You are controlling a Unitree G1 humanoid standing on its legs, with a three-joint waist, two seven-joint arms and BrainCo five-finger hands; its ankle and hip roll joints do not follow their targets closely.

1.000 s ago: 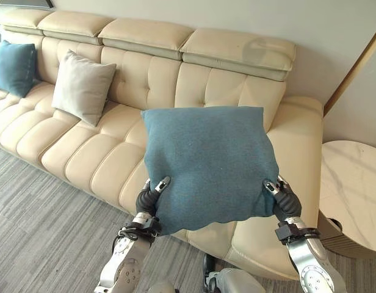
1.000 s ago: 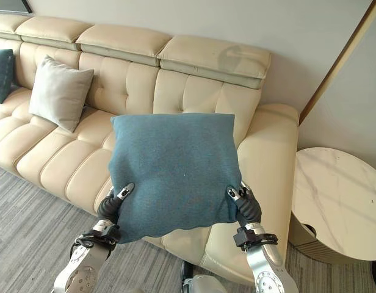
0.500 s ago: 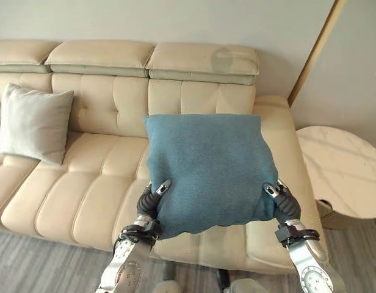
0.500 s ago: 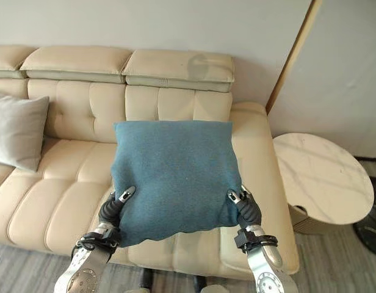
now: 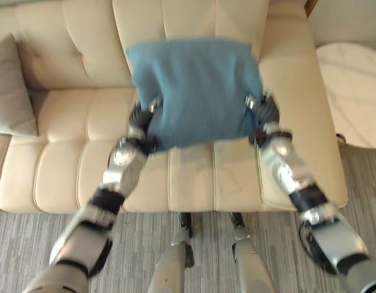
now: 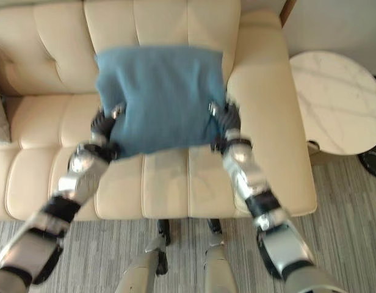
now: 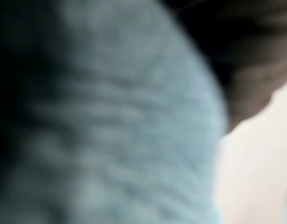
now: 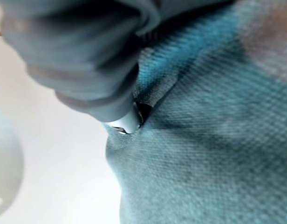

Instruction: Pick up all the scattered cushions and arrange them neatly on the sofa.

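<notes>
A teal-blue cushion (image 5: 194,88) hangs upright over the right end seat of the cream sofa (image 5: 72,159), in front of its backrest. My left hand (image 5: 141,121) pinches the cushion's lower left corner. My right hand (image 5: 263,110) pinches its lower right corner. In the right wrist view a finger (image 8: 125,122) presses into the teal cloth (image 8: 204,140). Teal cloth (image 7: 111,130) lies right against the left wrist camera. A grey cushion (image 5: 8,91) leans on the backrest further left on the sofa.
A round white marble side table (image 5: 353,91) stands just past the sofa's right armrest (image 5: 298,91). Grey striped carpet (image 5: 29,244) covers the floor in front of the sofa.
The camera has tipped down and come closer to the sofa. Both arms now reach further forward, and the cushion sits nearer the backrest over the right end seat.
</notes>
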